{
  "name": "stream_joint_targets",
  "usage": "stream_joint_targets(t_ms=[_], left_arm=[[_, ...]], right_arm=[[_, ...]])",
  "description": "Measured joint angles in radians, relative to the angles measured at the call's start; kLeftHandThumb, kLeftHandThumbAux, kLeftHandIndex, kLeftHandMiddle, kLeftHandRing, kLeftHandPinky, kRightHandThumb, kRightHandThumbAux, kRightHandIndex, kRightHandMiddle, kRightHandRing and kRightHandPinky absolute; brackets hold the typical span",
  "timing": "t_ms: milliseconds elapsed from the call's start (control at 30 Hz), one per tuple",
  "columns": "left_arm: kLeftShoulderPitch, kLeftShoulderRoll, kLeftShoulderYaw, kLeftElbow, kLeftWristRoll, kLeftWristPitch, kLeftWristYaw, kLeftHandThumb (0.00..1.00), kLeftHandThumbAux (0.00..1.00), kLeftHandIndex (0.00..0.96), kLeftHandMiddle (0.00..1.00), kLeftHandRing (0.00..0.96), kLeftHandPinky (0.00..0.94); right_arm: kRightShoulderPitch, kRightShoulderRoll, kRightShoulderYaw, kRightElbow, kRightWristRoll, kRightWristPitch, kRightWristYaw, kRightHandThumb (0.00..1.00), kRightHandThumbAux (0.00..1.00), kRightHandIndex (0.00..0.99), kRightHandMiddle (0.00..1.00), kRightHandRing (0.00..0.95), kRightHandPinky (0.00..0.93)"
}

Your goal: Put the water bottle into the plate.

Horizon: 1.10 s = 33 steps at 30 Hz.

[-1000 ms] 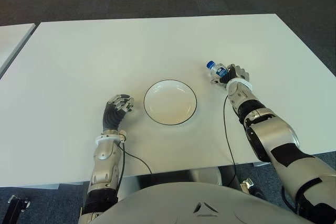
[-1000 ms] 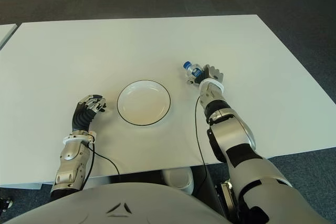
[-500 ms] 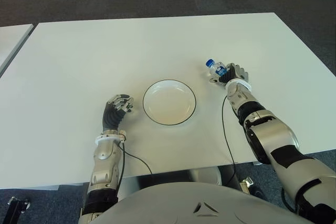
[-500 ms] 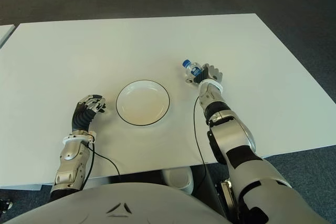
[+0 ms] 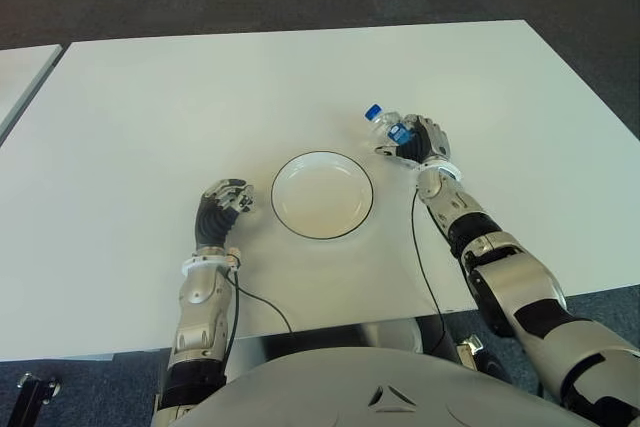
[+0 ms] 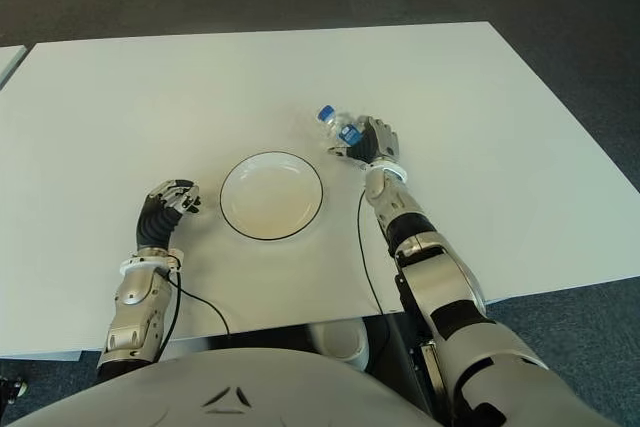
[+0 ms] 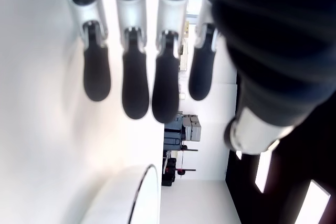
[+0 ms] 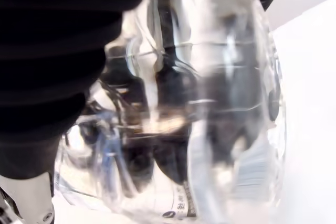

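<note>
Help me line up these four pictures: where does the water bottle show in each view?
Left eye view: water bottle in the right hand, up and right of the plate.
Right eye view: same spot.
Left wrist view: not in it.
Right wrist view: fills the picture.
Shared landmark: the plate's dark rim.

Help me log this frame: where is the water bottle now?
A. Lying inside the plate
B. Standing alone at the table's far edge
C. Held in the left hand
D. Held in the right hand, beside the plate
D: the right hand grips the water bottle just off the plate on its right side; the plate holds nothing, and the left hand shows on its other side.
</note>
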Motion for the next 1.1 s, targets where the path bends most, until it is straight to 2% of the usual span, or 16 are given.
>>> stream_joint_targets(t_ms=[100,200,333,467,667,1100], left_arm=[[0.0,-0.003,0.001,0.0,0.002,0.0,0.009,0.704,0.714,0.431,0.571,0.549,0.528],[-0.001,-0.006,0.001,-0.001,0.002,0.0,0.016,0.704,0.715,0.431,0.578,0.562,0.554],[-0.001,-0.008,0.002,-0.002,-0.001,0.0,0.016,0.705,0.715,0.431,0.587,0.577,0.572],[-0.001,-0.008,0.004,-0.002,-0.003,-0.003,0.016,0.705,0.714,0.431,0.595,0.585,0.574],[0.0,-0.008,0.007,-0.002,-0.003,-0.009,0.016,0.705,0.714,0.432,0.598,0.58,0.562],[0.0,-0.008,0.02,-0.002,-0.002,-0.011,0.016,0.705,0.713,0.432,0.602,0.581,0.57]], right_arm=[[0.026,0.0,0.012,-0.097,-0.002,-0.032,0.023,0.7,0.726,0.438,0.879,0.873,0.863],[0.044,0.001,0.025,-0.182,-0.007,-0.059,0.053,0.7,0.726,0.438,0.878,0.871,0.859],[0.076,0.0,0.043,-0.317,-0.026,-0.062,0.102,0.7,0.726,0.438,0.871,0.863,0.845],[0.092,0.001,0.075,-0.397,-0.053,-0.063,0.154,0.7,0.727,0.438,0.861,0.854,0.837],[0.099,0.004,0.114,-0.417,-0.076,-0.067,0.221,0.7,0.727,0.438,0.849,0.846,0.836],[0.104,0.01,0.212,-0.363,-0.122,-0.118,0.313,0.704,0.724,0.439,0.83,0.837,0.85]])
